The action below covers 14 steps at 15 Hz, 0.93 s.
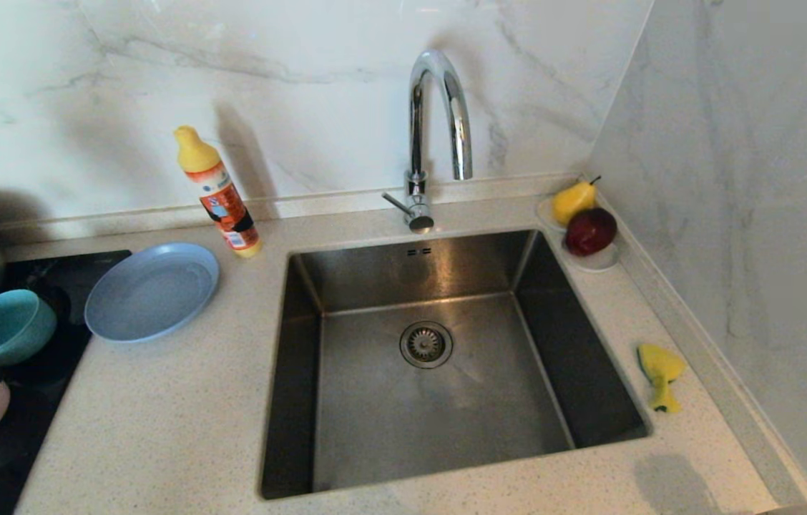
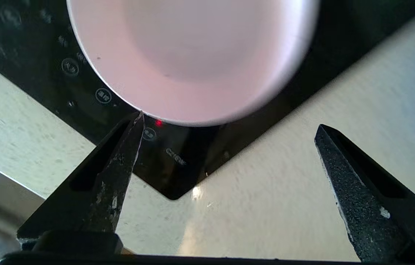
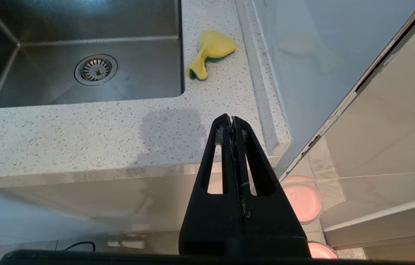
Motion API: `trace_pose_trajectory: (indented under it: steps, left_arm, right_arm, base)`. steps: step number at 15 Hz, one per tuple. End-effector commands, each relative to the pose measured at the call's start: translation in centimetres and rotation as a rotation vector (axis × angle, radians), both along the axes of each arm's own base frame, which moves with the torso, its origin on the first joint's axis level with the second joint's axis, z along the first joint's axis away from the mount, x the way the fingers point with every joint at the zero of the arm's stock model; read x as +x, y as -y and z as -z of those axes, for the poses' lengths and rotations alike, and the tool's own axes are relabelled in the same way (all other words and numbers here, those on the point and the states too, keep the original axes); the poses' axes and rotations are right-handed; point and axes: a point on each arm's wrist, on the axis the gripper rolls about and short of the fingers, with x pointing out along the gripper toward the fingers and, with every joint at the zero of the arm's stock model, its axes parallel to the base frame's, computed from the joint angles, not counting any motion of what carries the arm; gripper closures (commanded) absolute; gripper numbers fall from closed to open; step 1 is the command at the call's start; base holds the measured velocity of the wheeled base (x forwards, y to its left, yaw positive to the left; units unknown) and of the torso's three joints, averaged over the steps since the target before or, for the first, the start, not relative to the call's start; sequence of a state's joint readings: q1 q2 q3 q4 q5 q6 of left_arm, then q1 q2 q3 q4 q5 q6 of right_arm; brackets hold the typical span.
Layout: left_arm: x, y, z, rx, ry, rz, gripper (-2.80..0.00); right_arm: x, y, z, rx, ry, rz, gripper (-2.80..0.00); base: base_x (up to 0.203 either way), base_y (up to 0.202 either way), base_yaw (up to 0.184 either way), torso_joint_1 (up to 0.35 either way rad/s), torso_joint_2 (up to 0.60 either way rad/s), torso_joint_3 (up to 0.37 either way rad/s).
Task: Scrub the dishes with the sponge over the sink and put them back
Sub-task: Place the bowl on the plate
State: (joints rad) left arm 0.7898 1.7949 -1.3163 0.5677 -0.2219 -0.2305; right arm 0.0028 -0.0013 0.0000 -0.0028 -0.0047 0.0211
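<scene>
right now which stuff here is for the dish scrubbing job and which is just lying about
For the job: blue-grey plate, teal bowl, pale pink dish, sponge, sink.
Lying about: detergent bottle, pear, apple, faucet.

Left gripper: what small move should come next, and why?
Probably ease forward and close on the pale pink dish. The left gripper is open and empty, one fingertip at the dish's rim on the black cooktop; the sponge lies untouched beside the sink.

Blue-grey plate (image 1: 152, 290), teal bowl (image 1: 4, 325), pink dish (image 2: 192, 55) left of steel sink (image 1: 432, 357), yellow sponge (image 1: 659, 375) right
</scene>
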Motion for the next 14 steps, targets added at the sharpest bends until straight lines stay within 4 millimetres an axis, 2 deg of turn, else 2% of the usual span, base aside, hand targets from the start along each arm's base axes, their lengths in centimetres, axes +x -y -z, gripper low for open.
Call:
trace_pose_trajectory:
  steps: [1, 6, 13, 14]
  left_arm:
    - [-0.6, 0.6, -1.4, 0.053, 0.032, 0.036, -2.8]
    - [1.8, -1.8, 2.4, 0.026, -0.006, 0.051, -2.8]
    - [2.4, -2.2, 4.1, -0.004, -0.025, 0.059, -2.8]
    - [2.5, -2.2, 4.2, -0.007, -0.028, 0.06, 0.0]
  right_arm:
    - [0.0, 0.0, 0.0, 0.0, 0.001, 0.001, 0.0]
    - [0.0, 0.0, 0.0, 0.0, 0.001, 0.0, 0.0]
    - [0.0, 0.0, 0.0, 0.0, 0.001, 0.0, 0.0]
    - [0.0, 0.0, 0.0, 0.0, 0.001, 0.0, 0.0]
  base:
    - [0.0, 0.0, 0.0, 0.0, 0.0, 0.0]
    - [0.0, 0.0, 0.0, 0.0, 0.0, 0.0]
    - [0.0, 0.0, 0.0, 0.0, 0.0, 0.0]
    - [0.0, 0.0, 0.0, 0.0, 0.0, 0.0]
